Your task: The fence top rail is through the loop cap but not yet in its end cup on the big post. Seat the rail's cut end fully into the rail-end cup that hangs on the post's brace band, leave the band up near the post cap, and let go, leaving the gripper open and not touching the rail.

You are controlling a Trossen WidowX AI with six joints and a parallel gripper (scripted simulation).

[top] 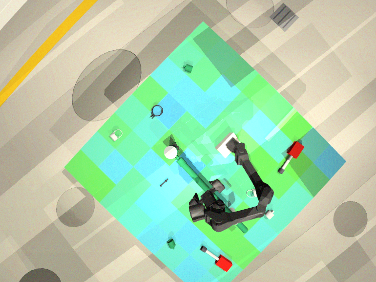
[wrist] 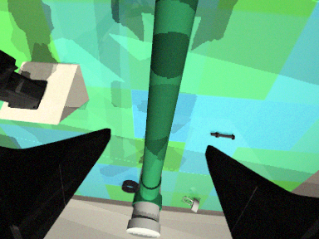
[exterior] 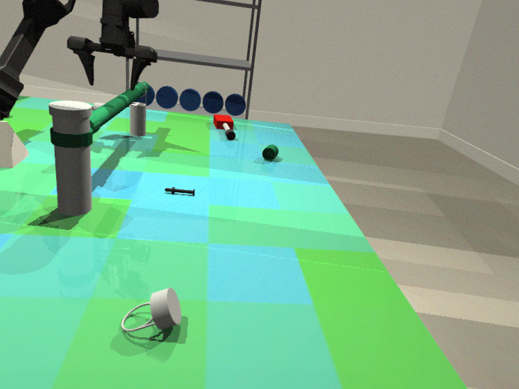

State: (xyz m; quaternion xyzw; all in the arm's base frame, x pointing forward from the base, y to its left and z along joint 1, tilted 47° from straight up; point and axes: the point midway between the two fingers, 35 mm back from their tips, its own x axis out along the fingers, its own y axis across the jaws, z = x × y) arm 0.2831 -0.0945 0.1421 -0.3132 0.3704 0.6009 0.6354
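The grey big post [exterior: 71,176] [top: 170,152] [wrist: 143,226] has a white cap [exterior: 70,105] and a dark green brace band [exterior: 71,138] just under the cap. The green top rail [top: 197,177] [exterior: 116,103] [wrist: 166,87] runs level from the rail-end cup [top: 179,159] [exterior: 96,122] [wrist: 147,192] on the band, and its end sits inside the cup. The far end passes over a small grey post [exterior: 138,121]. My gripper [top: 206,196] [exterior: 113,71] [wrist: 159,141] is open, with one finger on each side of the rail and a gap on both sides.
A white base block [top: 224,145] [wrist: 50,95] holds the arm. A black bolt [top: 163,183] [exterior: 179,191] [wrist: 223,136], a spare loop cap [top: 114,134] [exterior: 164,307], green cups [top: 188,67] [exterior: 269,152], a ring band [top: 156,110] and red mallets [top: 294,150] [exterior: 224,121] lie around. A shelf rack [exterior: 255,38] stands behind.
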